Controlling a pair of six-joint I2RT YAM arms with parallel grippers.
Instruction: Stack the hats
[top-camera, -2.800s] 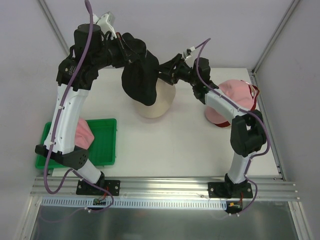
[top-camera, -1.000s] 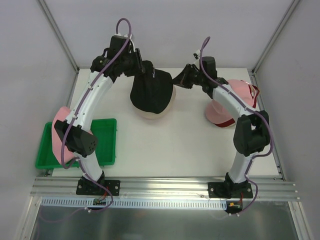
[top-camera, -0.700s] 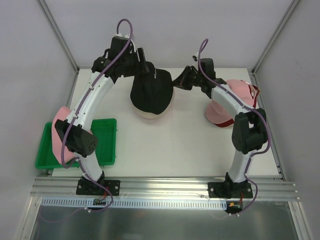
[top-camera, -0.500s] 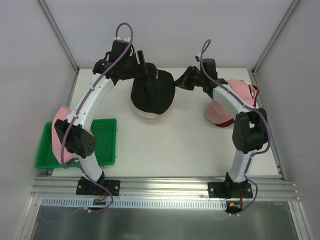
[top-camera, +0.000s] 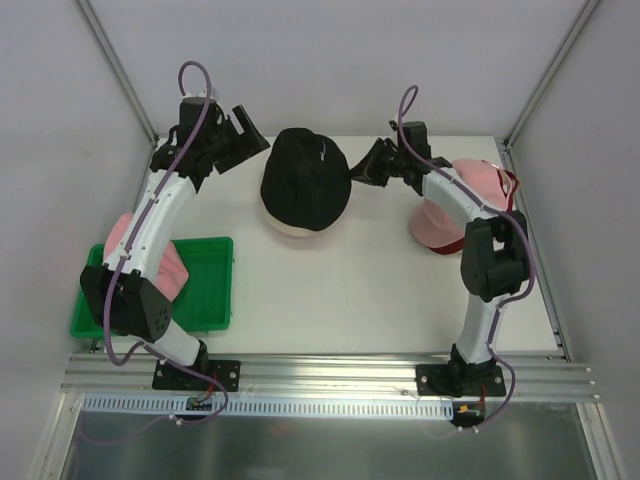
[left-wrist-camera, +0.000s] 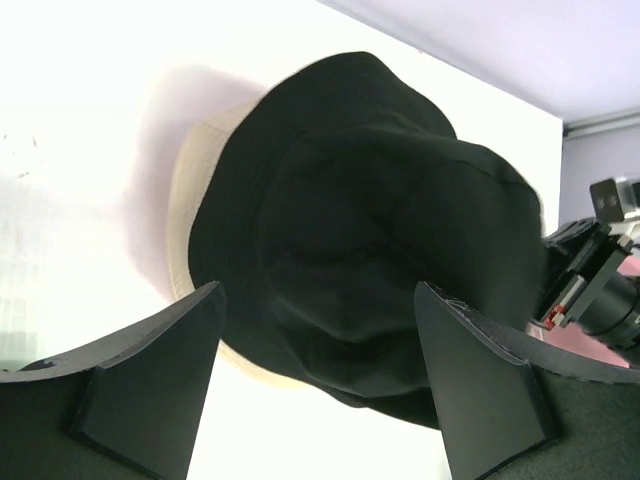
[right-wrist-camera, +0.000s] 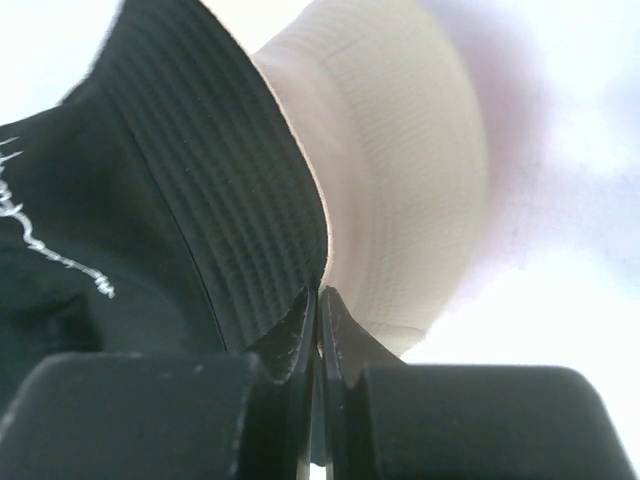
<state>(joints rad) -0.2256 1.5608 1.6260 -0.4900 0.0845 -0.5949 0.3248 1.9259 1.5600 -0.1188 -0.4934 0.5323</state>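
1. The black hat (top-camera: 305, 185) is seated over the beige hat (top-camera: 300, 228) at the table's (top-camera: 330, 300) far middle, a stack begun.
2. Its brim is pinched by the closed right gripper (top-camera: 352, 172), apparently for steadying.
3. The left gripper (top-camera: 250, 132) is held wide open, clear of the hats.

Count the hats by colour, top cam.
black hat: 1, sitting on the beige one
beige hat: 1
pink hats: 2, one in the green tray at, one at the right
red hat: 1, only its edges show under the right pink one, so less certain
Total: 5
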